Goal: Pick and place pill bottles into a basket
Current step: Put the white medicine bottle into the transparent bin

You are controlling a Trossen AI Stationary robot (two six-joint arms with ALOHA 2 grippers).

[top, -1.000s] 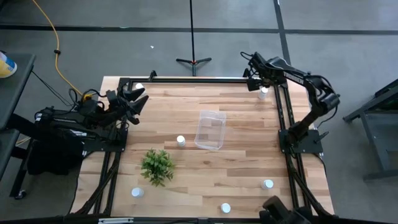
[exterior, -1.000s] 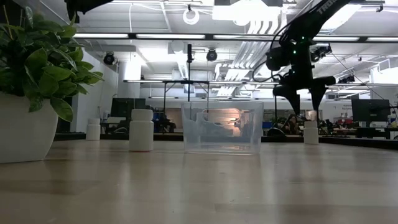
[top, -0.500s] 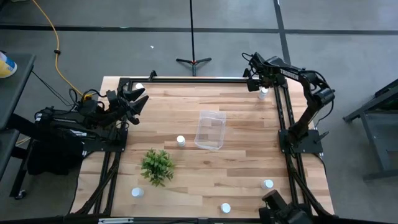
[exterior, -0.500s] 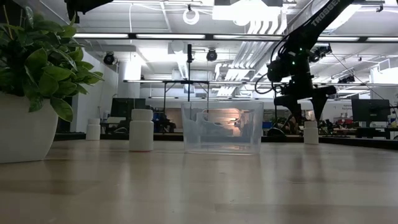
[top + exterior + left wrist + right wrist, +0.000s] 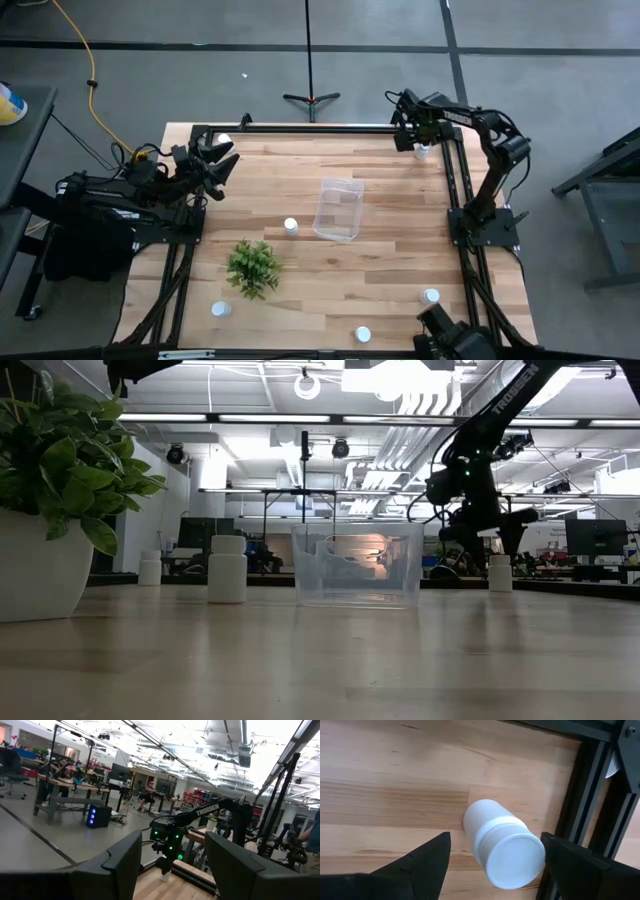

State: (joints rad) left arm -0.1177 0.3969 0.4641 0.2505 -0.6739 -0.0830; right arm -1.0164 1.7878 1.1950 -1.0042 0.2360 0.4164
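The right gripper (image 5: pixel 492 865) hangs spread open over 1 pill bottle (image 5: pixel 502 845) at the table's far right corner, so the pick is underway. Next it likely needs to descend and close, then carry to the basket (image 5: pixel 338 209). The left gripper (image 5: pixel 222 160) waits open at the left edge.

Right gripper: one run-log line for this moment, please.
right gripper: open, astride pill bottle at far right table corner | left gripper: open, waiting at left edge | basket: empty

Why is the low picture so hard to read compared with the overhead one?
Low view: bright ceiling lights behind leave the right tool a dark silhouette, and the near table is blurred. High view: even light, soft shadows; the clear basket shows faintly.
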